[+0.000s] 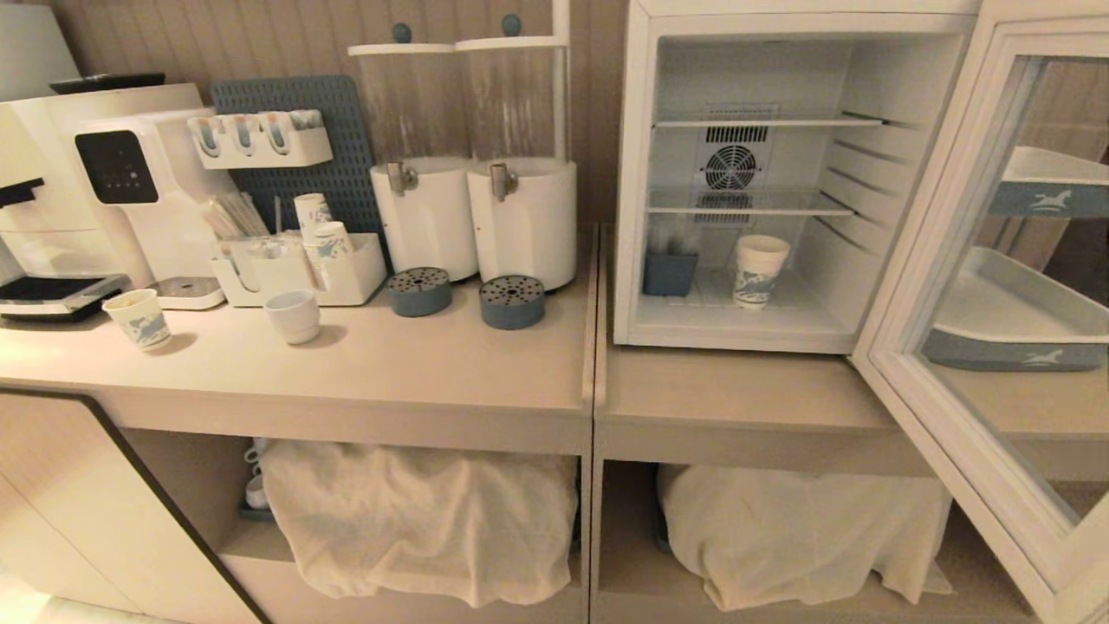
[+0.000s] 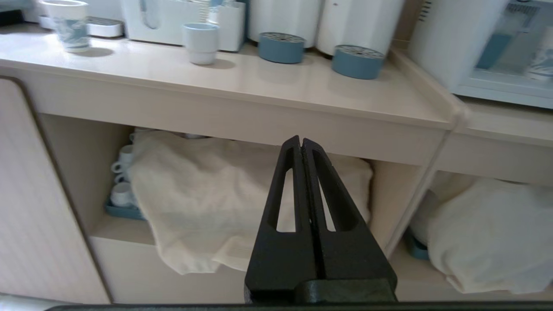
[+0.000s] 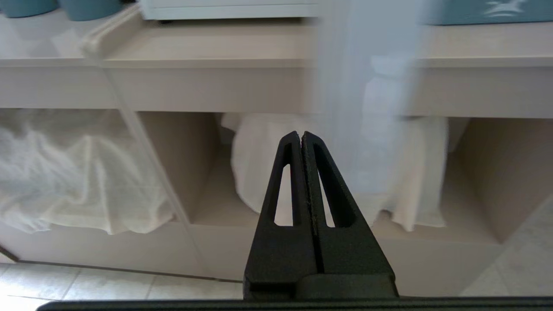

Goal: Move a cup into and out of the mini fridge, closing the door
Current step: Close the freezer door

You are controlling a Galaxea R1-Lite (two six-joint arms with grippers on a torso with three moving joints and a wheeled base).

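Both the left gripper (image 2: 301, 142) and right gripper (image 3: 301, 137) hang low with fingers pressed together, empty — well above them, the cup (image 1: 761, 270) stands inside the mini fridge (image 1: 637, 173), its door (image 1: 953, 364) swung open; no lettering is legible.

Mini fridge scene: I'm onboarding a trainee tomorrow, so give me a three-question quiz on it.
1. True or false: the door of the mini fridge is open.
2. Where does the cup stand? A) counter B) fridge floor C) top wire shelf
3. What state are the left gripper and right gripper in?

Key: 1 true. 2 B, beside a small blue container. 3 Both shut, holding nothing, low before the cabinet shelves.
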